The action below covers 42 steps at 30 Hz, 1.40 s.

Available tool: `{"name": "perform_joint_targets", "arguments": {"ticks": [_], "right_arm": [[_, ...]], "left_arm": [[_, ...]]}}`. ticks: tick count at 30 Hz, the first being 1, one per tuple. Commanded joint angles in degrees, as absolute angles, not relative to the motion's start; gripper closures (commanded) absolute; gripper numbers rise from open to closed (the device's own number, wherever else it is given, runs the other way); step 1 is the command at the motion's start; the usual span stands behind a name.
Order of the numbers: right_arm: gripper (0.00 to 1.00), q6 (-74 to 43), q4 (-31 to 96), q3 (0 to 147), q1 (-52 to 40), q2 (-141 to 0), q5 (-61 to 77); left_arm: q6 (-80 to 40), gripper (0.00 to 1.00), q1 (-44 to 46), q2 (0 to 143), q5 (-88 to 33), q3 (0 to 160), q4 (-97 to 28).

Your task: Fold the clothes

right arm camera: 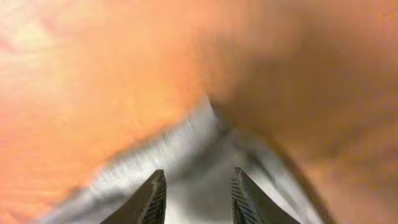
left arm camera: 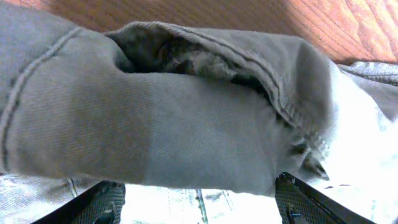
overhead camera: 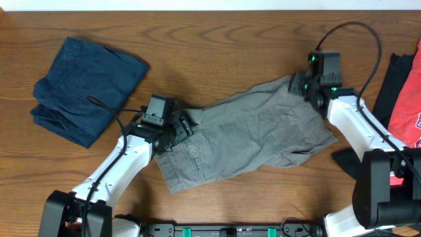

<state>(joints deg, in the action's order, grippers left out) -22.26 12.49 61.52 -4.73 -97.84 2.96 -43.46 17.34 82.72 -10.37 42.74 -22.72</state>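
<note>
The grey-khaki shorts (overhead camera: 250, 138) lie spread, somewhat rumpled, across the middle of the table, waistband end at the front left. My left gripper (overhead camera: 179, 128) sits at their upper left edge. In the left wrist view a bunched fold of the shorts (left arm camera: 186, 124) with a stitched seam fills the frame, and the left gripper's fingers (left arm camera: 199, 205) stand wide apart beneath it. My right gripper (overhead camera: 304, 87) is at the shorts' far right corner. The right wrist view is blurred: the right gripper's fingers (right arm camera: 198, 193) are apart over the grey cloth (right arm camera: 186, 149).
A dark navy folded garment (overhead camera: 85, 85) lies at the far left. A red shirt with white lettering (overhead camera: 408, 99) lies on dark cloth at the right edge. The wooden table (overhead camera: 217, 39) shows behind the shorts.
</note>
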Motion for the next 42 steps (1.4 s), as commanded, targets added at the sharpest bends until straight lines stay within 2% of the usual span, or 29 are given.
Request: {"name": "perform_joint_targets", "arguments": {"ticks": [1, 5, 9, 13, 14, 15, 20, 23, 26, 34, 38, 42], "right_arm": [[0.64, -23.4, 11.7, 62.1, -3.8, -96.9, 2.8], [0.64, -23.0, 15.2, 62.2, -3.7, -96.7, 3.5], [0.65, -23.1, 25.4, 62.2, -2.9, -93.9, 3.4], [0.59, -23.1, 36.6, 62.2, 0.2, -87.9, 2.7], [0.56, -23.1, 39.6, 62.2, 1.6, -86.0, 2.6], [0.54, -23.0, 41.8, 62.2, 2.9, -84.7, 2.6], [0.58, -15.0, 49.1, 62.1, 6.9, -82.9, 5.5], [0.58, -6.8, 50.0, 62.1, 6.2, -83.5, 14.6], [0.57, -5.0, 49.7, 62.1, 3.8, -83.6, 18.0], [0.47, -5.1, 48.8, 62.1, -4.1, -83.7, 16.0], [0.49, -10.7, 48.7, 62.1, -4.9, -84.6, 7.6], [0.49, -11.1, 49.8, 62.1, -4.6, -87.7, 5.2]], "left_arm": [[-43.1, 0.21, 17.1, 82.1, -10.5, 43.0, -23.1], [-42.2, 0.21, 17.0, 81.5, -10.5, 43.0, -22.5], [-37.8, 0.21, 17.0, 77.8, -10.5, 44.8, -21.8], [-32.2, 0.19, 17.0, 70.6, -10.5, 45.8, -22.4], [-31.5, 0.14, 17.0, 68.6, -10.0, 45.8, -23.6], [-31.5, 0.14, 17.0, 66.8, -9.3, 45.8, -25.5], [-35.7, 0.13, 17.0, 63.8, -9.0, 45.7, -36.8], [-40.7, 0.09, 17.0, 65.0, -9.0, 44.6, -41.9], [-44.0, 0.01, 16.8, 67.4, -9.0, 42.7, -42.5], [-43.8, 0.02, 14.1, 77.1, -11.0, 41.8, -42.2], [-41.3, 0.02, 14.1, 79.1, -13.6, 41.8, -41.2], [-40.7, 0.02, 14.1, 79.0, -13.9, 41.8, -41.1]]}}
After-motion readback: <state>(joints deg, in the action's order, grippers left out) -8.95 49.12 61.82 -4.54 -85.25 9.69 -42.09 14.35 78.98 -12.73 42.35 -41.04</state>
